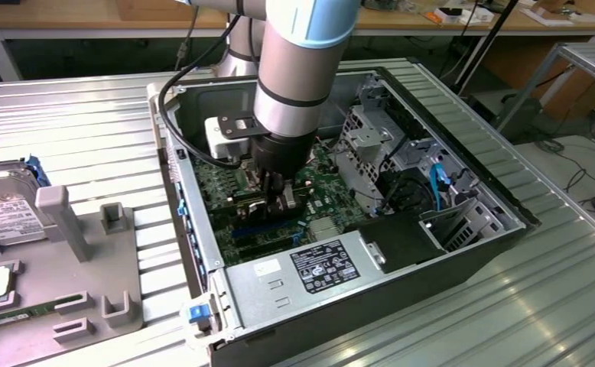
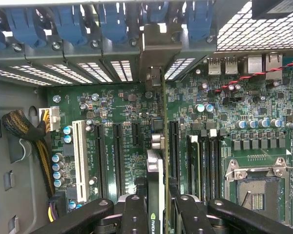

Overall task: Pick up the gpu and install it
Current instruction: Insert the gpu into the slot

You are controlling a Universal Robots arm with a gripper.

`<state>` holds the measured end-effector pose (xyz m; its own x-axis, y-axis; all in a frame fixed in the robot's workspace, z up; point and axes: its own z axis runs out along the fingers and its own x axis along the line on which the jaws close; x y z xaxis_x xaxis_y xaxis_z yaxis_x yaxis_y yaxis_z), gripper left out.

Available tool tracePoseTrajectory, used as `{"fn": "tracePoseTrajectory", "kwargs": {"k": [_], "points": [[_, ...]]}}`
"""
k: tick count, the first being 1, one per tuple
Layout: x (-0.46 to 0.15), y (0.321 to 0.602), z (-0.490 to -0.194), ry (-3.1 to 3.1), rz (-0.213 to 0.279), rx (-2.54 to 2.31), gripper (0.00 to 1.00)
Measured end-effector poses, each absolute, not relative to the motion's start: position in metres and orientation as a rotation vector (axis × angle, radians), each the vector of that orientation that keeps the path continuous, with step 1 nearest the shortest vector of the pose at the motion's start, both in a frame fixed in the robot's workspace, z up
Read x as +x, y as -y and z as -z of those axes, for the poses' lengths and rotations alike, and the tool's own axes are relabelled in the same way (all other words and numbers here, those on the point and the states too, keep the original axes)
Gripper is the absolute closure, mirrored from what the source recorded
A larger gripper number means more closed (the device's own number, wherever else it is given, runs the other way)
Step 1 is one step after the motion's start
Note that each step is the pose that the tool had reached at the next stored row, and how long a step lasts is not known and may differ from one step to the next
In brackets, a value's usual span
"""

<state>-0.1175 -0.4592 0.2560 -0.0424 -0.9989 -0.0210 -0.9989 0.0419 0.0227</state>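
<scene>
The gpu [image 2: 155,195] is gripped edge-on between the fingers of the claw [image 2: 155,214], which is closed on the card. In the wrist view the card is seen standing on its thin edge, running straight out from between the two black fingers [image 2: 134,214] toward the motherboard [image 2: 117,122], with its silver bracket [image 2: 156,53] reaching the rear wall of the case by the blue slot clips [image 2: 112,22]. In the exterior view the claw [image 1: 277,191] is lowered deep inside the open computer case [image 1: 379,260], which lies on the ribbed metal desk [image 1: 73,115].

A misalignment is judged to be the main risk: if the card's lower edge is not set squarely over its long black slot [image 2: 118,156], pressure from above could bend the board or damage the connector. The bracket could also be caught on the rear frame and the card left tilted. Whether the card is already seated cannot be told, since its lower edge is hidden.
</scene>
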Motion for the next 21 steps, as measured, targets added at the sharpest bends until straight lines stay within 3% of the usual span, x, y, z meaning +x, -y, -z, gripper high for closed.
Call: {"fn": "tracePoseTrajectory", "kwargs": {"k": [21], "points": [[-0.1173,0.4595,-0.2565,2.267,0.050,2.173,0.73]]}}
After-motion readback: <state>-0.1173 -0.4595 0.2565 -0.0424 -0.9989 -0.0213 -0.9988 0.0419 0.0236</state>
